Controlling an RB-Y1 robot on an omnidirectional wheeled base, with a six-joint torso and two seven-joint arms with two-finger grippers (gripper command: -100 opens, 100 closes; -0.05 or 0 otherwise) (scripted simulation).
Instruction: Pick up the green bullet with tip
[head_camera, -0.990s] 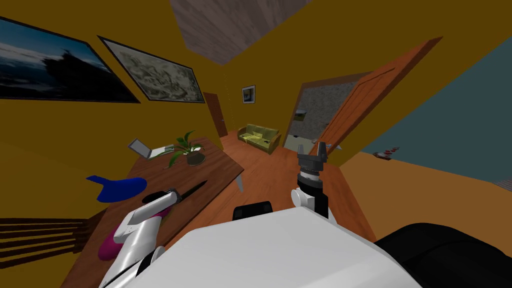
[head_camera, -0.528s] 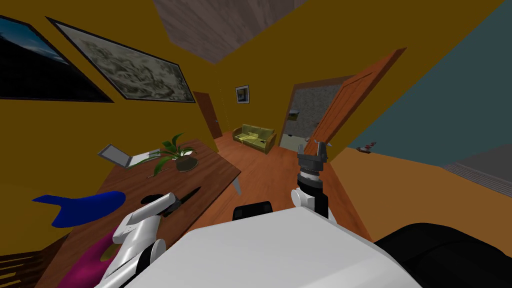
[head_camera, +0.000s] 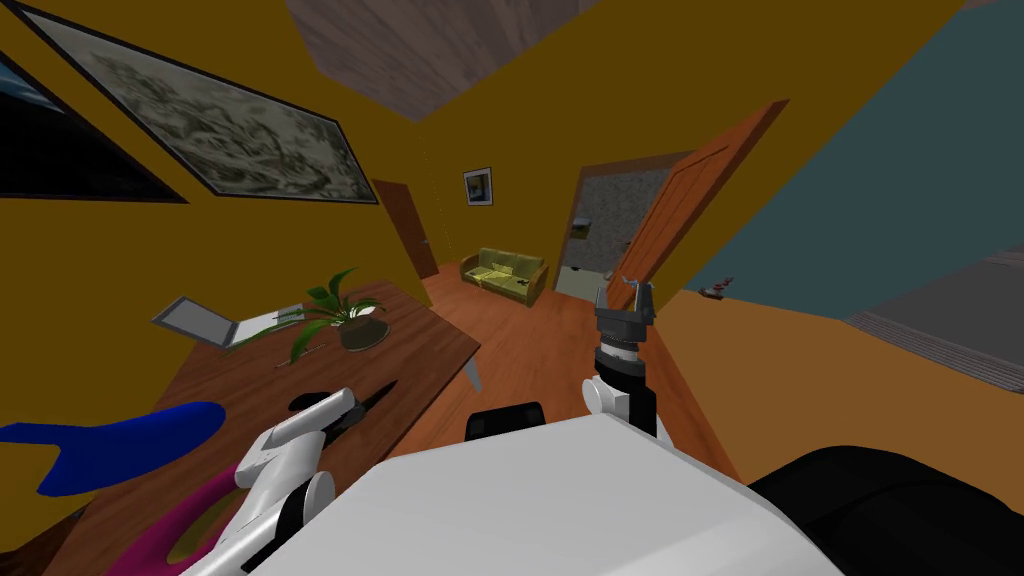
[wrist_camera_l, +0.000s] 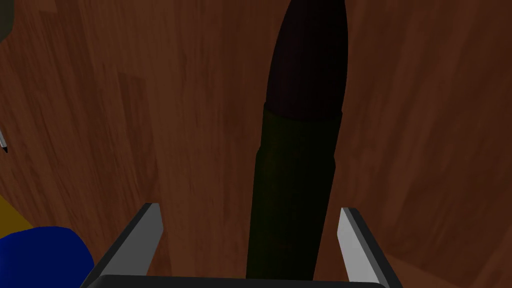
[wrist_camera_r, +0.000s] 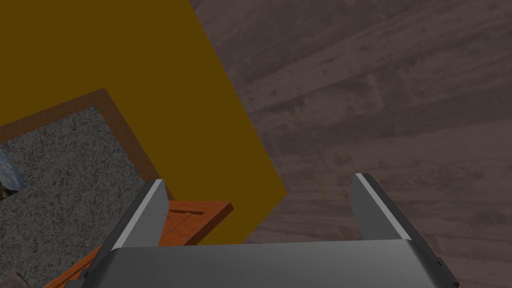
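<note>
Where the head view looks down to the robot's left, one wooden table (head_camera: 425, 345) carries everything of note. Counted in descending size, it holds:

- one blue object (head_camera: 120, 445) of unclear kind at the near end
- one magenta object (head_camera: 195, 505) just beside the blue one
- one open laptop (head_camera: 195, 322) at the far end
- one potted plant (head_camera: 345, 318) next to the laptop
- one bullet (wrist_camera_l: 295, 165), lying flat on the bare wood, well apart from the plant

The bullet renders very dark. It has a deep green casing and a darker, reddish-brown tip, and the tip points away from the gripper body.

There are two grippers with two fingers each, four fingers in all. The left gripper (wrist_camera_l: 248, 207) is low over the table and straddles the casing end of the bullet. Its fingers (wrist_camera_l: 150, 230) stand fully apart. The casing lies in the gap between them, nearer one blade than the other. Bare wood shows on both sides, so neither blade touches it and nothing is gripped.

The right gripper (head_camera: 624, 296) is held upright ahead of the chest, well apart from the table. Its fingers (wrist_camera_r: 150, 215) are likewise spread wide, holding nothing and touching nothing
</note>
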